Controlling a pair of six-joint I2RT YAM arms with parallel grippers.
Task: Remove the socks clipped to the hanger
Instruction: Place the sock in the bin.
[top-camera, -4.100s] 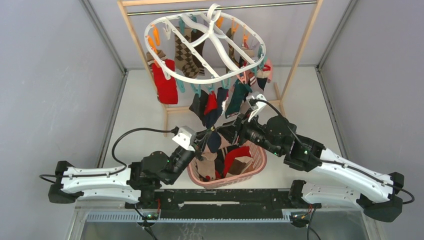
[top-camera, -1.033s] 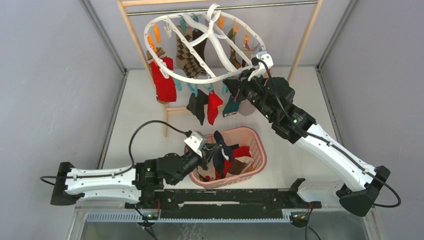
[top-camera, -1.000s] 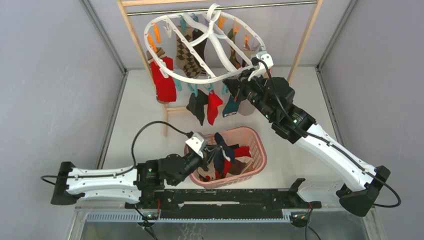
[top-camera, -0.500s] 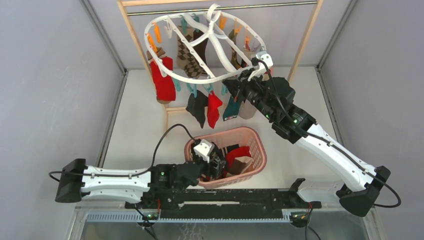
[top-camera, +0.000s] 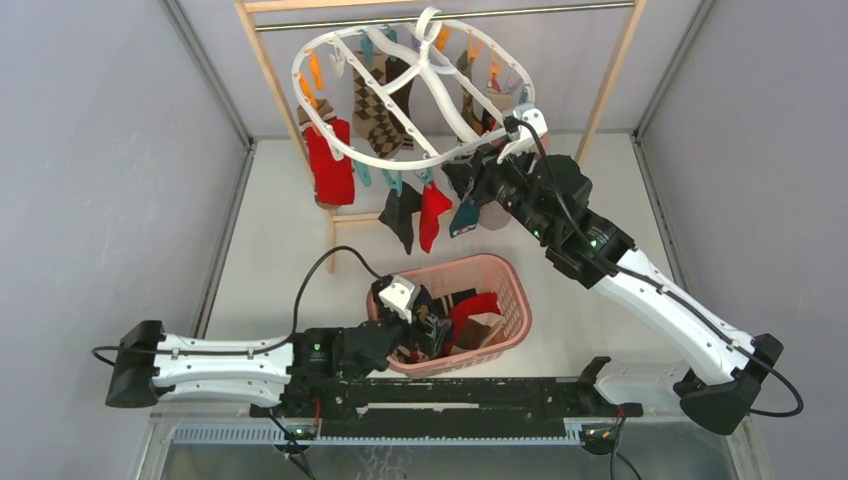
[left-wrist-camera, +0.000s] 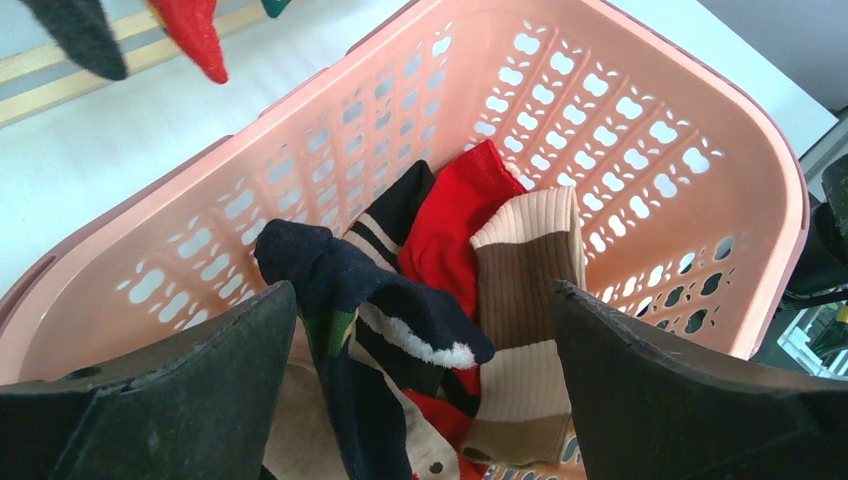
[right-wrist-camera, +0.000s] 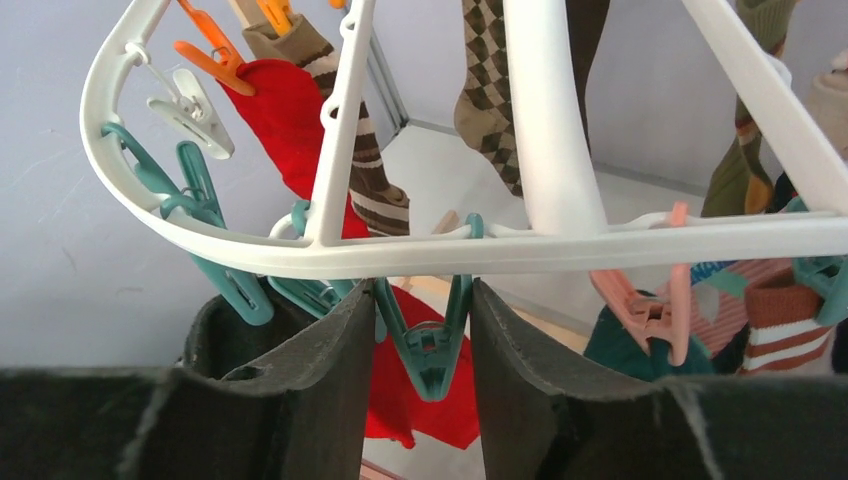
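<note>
The white oval hanger (top-camera: 445, 95) hangs from the rail with socks clipped round it: a big red sock (top-camera: 330, 172), an argyle one (top-camera: 375, 105), and small black (top-camera: 403, 212), red (top-camera: 433, 212) and teal (top-camera: 463, 215) ones. My right gripper (top-camera: 462, 180) is up at the hanger's (right-wrist-camera: 545, 120) near rim. Its jaws are partly open, one on each side of a teal clip (right-wrist-camera: 430, 345). Whether that clip holds a sock I cannot tell. My left gripper (top-camera: 432, 330) hangs wide open over the pink basket (top-camera: 510, 280). A navy sock (left-wrist-camera: 340, 280) lies loose below it.
The basket (left-wrist-camera: 560, 100) holds several loose socks in red, brown and cream. The wooden frame's post (top-camera: 600, 110) and low crossbar (top-camera: 355, 216) stand behind the hanger. Grey walls close in both sides. A black rail carries the arm bases along the near edge.
My left gripper has dipped into the basket and opened, letting the navy sock drop among the others. My right gripper's jaws have parted around the teal clip. The hanger has swung slightly.
</note>
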